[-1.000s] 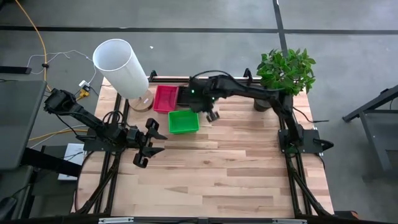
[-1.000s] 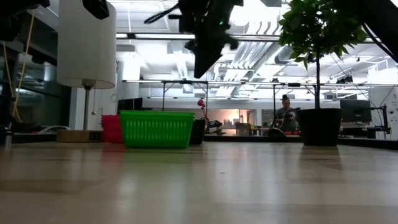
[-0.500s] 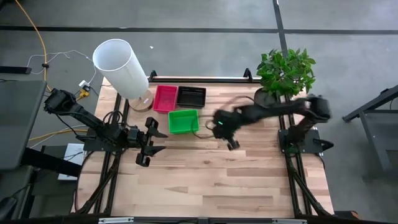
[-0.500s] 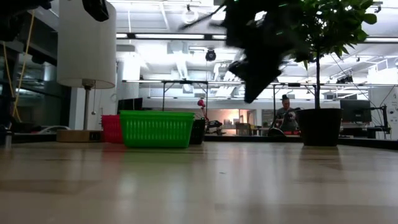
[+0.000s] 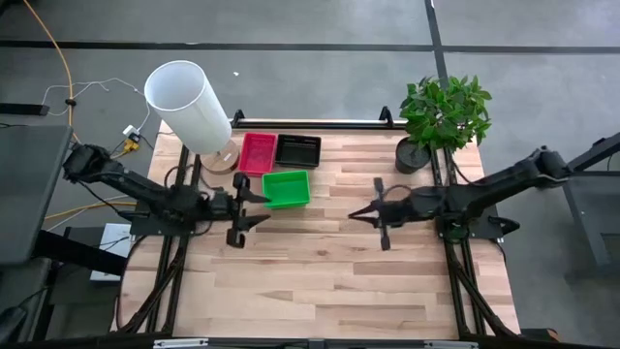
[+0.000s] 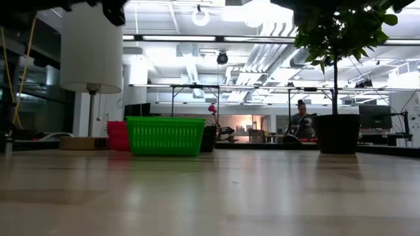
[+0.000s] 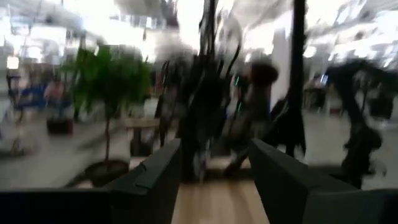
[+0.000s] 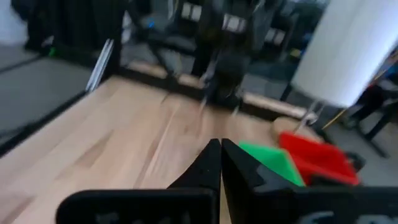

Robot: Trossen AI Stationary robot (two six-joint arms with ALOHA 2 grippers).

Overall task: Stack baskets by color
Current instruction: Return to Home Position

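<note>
A green basket (image 5: 287, 188) sits on its bottom on the wood table, left of centre. Behind it, at the far edge, a pink-red basket (image 5: 258, 153) and a black basket (image 5: 297, 150) stand side by side. My left gripper (image 5: 258, 209) hovers open just left of and nearer than the green basket, pointing toward the table's right. My right gripper (image 5: 355, 215) is shut on nothing, right of centre, pointing left toward the baskets. The right wrist view shows its shut fingers (image 8: 221, 163), with the green basket (image 8: 270, 163) and the pink-red basket (image 8: 317, 155) beyond them.
A tall white cylinder (image 5: 189, 105) on a wooden base stands at the far left corner. A potted plant (image 5: 444, 114) stands at the far right corner. The near half of the table (image 5: 329, 281) is bare wood. A person (image 6: 302, 118) sits far off in the room behind.
My right gripper has swung from above the baskets at the far edge toward the table's right and near side. It has risen a little and tipped from pointing down to nearly level. The black basket, hidden under that arm before, now shows. My left gripper has edged toward the green basket.
</note>
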